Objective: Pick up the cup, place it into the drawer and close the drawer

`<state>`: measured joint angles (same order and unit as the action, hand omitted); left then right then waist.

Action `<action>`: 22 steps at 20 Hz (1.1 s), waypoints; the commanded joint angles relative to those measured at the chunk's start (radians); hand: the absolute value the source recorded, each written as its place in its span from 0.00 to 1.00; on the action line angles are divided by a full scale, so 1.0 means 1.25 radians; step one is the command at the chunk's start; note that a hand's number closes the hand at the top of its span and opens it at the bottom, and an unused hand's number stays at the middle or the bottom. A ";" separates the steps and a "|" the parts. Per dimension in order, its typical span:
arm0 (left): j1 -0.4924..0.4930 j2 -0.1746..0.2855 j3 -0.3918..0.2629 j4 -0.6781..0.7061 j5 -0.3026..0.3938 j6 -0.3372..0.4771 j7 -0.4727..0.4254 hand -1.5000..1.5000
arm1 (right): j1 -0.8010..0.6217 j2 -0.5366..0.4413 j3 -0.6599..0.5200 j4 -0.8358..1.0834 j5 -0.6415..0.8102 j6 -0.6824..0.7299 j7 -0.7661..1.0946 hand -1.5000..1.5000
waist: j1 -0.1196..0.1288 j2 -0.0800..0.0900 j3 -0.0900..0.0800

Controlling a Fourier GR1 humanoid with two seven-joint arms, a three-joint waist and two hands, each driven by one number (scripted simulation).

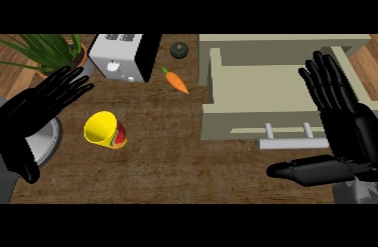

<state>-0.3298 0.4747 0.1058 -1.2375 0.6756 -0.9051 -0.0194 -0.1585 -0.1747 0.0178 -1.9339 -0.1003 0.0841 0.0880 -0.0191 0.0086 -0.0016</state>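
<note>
Cup (104, 129): yellow, with a red and green pattern on its side, on the counter (184, 163) left of centre, mouth in view. Can't tell if it is upright or tipped. No hand touches it.

Left hand (33, 116): at the left edge, fingers straight and spread wide, holding nothing, just left of the cup. It overlaps a grey round thing (50, 140) at the counter's left edge.

Right hand (347, 123): at the right edge, fingers straight and close together, pointing up the view, holding nothing. Its fingers overlap the right side of the drawer (236, 122); the thumb sticks out to the left, below the handle (291, 143).

The drawer is beige and pulled out, nothing visible inside, with a pale bar handle on its front. It is well apart from the cup, to the right.

Carrot (176, 81) lies between the toaster (118, 58) and the drawer. Dark round thing (179, 50) is above the carrot. Plant (40, 47) at upper left, beside the toaster.
</note>
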 commanded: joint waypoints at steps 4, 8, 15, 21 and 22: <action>-0.116 -0.025 0.040 0.279 -0.253 -0.098 -0.174 0.00 | -0.047 -0.019 -0.045 0.038 -0.019 0.026 -0.011 0.00 | 0.000 -0.002 0.000; -0.084 -0.024 0.027 0.354 -0.403 -0.080 -0.330 0.00 | -0.071 -0.004 -0.016 0.033 0.011 0.006 0.016 0.00 | -0.002 0.000 -0.001; -0.165 -0.027 -0.016 0.530 -0.524 0.017 -0.472 0.00 | -0.056 -0.004 -0.026 -0.004 -0.010 0.014 0.033 0.00 | -0.021 0.004 -0.003; -0.153 -0.037 -0.060 0.608 -0.586 0.077 -0.594 0.00 | -0.091 -0.020 -0.053 0.063 -0.015 0.033 -0.006 0.00 | -0.020 0.009 -0.003; -0.143 -0.045 -0.072 0.616 -0.593 0.075 -0.608 0.00 | -0.097 -0.025 -0.055 0.061 -0.027 0.042 0.005 0.00 | -0.015 0.007 -0.003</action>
<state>-0.5125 0.4335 0.0490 -0.5432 -0.0132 -0.7212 -0.5938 -0.2596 -0.2001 -0.0471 -1.8707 -0.1243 0.1273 0.0844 -0.0380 0.0159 -0.0047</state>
